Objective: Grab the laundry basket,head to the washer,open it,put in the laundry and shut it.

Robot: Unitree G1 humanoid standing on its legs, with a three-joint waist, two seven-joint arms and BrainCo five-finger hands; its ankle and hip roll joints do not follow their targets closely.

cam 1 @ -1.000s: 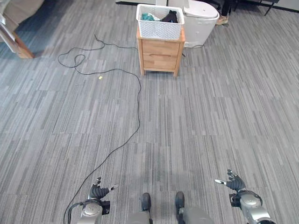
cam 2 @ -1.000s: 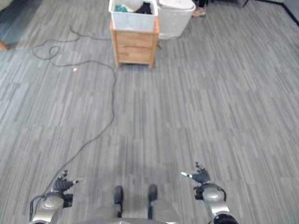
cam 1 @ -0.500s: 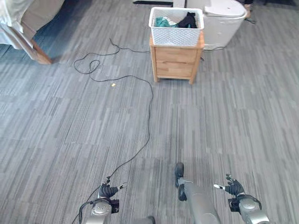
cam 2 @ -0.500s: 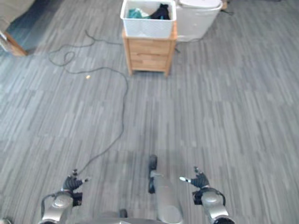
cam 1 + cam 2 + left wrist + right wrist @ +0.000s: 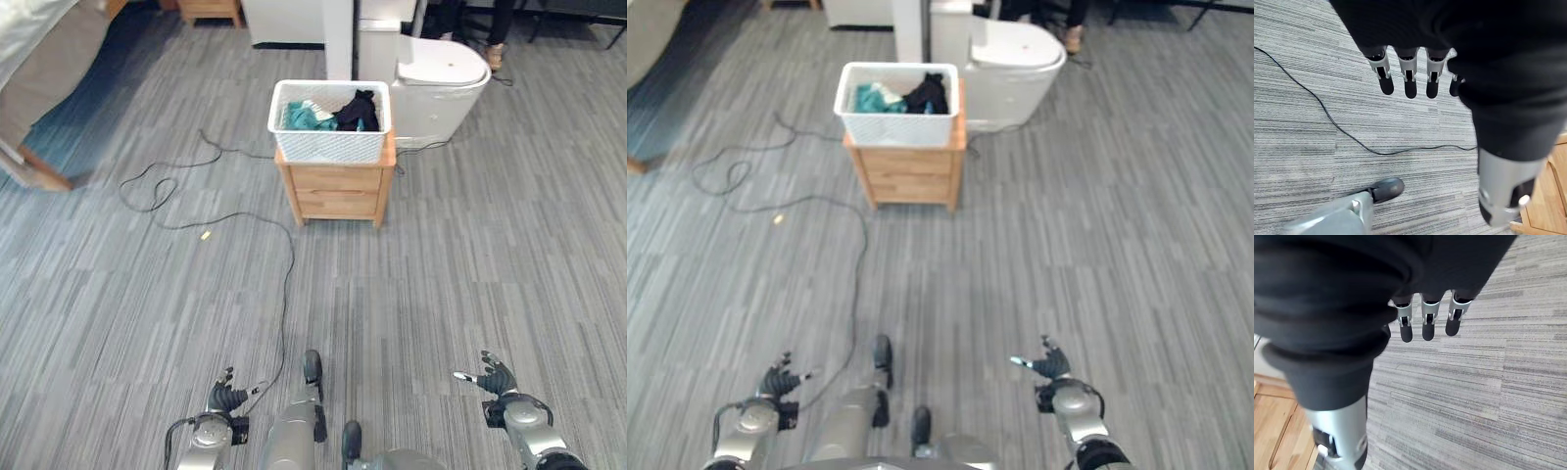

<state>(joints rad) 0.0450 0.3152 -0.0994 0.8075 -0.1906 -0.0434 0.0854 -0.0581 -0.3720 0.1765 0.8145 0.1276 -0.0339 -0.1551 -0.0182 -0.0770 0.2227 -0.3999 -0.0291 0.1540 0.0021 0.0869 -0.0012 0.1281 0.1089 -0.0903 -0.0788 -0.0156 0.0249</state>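
A black cable (image 5: 290,257) winds across the grey floor from the upper left toward the bottom centre, crossing the ground short of the wooden cabinet (image 5: 338,191). A white toilet (image 5: 440,86) stands just right of the cabinet. The white laundry basket (image 5: 329,121) sits on the cabinet in the upper centre, long axis running left to right, teal and black clothes inside. Left hand (image 5: 224,396) and right hand (image 5: 495,376) hang low at the bottom corners, fingers relaxed, holding nothing.

A person (image 5: 468,22) (legs alone) is cut off by the top edge.
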